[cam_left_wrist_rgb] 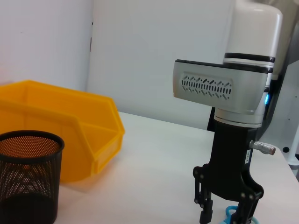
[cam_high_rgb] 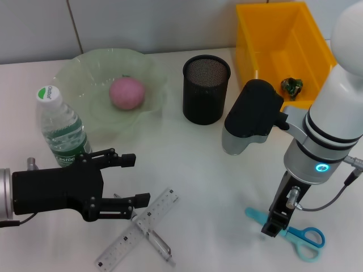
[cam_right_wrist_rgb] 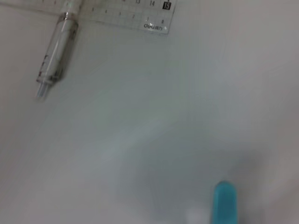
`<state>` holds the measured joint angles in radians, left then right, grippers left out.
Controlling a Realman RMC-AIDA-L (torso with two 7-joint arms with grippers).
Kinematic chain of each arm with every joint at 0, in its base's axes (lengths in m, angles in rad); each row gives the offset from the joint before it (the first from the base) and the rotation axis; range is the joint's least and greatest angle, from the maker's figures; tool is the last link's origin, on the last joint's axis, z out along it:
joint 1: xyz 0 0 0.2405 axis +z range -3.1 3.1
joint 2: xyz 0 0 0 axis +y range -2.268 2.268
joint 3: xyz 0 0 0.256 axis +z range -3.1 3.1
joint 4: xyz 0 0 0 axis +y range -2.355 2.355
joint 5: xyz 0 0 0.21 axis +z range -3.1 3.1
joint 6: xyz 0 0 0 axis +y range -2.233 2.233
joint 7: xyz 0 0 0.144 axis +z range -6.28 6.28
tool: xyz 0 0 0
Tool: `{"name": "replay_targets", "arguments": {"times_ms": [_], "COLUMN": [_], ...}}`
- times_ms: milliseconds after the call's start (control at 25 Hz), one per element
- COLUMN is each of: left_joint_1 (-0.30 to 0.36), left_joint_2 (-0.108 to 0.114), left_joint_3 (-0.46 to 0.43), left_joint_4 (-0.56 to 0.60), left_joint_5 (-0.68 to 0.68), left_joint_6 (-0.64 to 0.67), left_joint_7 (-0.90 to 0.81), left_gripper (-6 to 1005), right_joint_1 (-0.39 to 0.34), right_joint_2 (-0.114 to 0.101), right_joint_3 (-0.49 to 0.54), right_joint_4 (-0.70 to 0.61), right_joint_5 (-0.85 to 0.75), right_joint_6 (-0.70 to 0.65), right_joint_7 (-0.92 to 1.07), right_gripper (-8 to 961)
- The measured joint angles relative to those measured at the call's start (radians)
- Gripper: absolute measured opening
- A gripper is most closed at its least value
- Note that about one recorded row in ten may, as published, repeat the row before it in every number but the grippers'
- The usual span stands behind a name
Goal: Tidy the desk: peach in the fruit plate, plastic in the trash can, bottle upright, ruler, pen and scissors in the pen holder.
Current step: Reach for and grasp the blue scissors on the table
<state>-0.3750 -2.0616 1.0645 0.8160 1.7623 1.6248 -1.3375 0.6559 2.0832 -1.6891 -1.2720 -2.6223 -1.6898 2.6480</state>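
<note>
White desk (cam_high_rgb: 215, 164), near edge: right gripper (cam_high_rgb: 273, 225) gripping scissors (cam_high_rgb: 295, 233), fingers closed on them; left gripper (cam_high_rgb: 127, 180) idle, fingers wide.

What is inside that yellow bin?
A crumpled dark-green bit of plastic lies on the yellow bin's floor. The right arm hides the bin's near right corner, so anything there is unseen.

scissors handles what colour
Light blue, turquoise-like; the scissors show best in the head view.

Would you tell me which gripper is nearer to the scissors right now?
Right. The right gripper is closed on the scissors, at their blades. The left gripper is far across the table, above the ruler.
</note>
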Motion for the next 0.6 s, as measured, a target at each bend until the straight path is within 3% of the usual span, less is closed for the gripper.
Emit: {"name": "replay_targets", "arguments": {"times_ms": [600], "left_joint_1": [0.002], "left_joint_2": [0.0], "left_joint_3": [-0.021], "left_joint_4": [0.0], "left_joint_5": [0.003], "left_joint_6": [0.004], "left_joint_7": [0.012], "left_gripper": [873], "right_joint_1": [0.004], "right_joint_2": [0.0], "right_joint_3": [-0.01], "right_joint_4": [-0.003], "right_joint_5": [0.004], "right_joint_6": [-0.008], "right_joint_7": [-0.001], "right_gripper": [459]}}
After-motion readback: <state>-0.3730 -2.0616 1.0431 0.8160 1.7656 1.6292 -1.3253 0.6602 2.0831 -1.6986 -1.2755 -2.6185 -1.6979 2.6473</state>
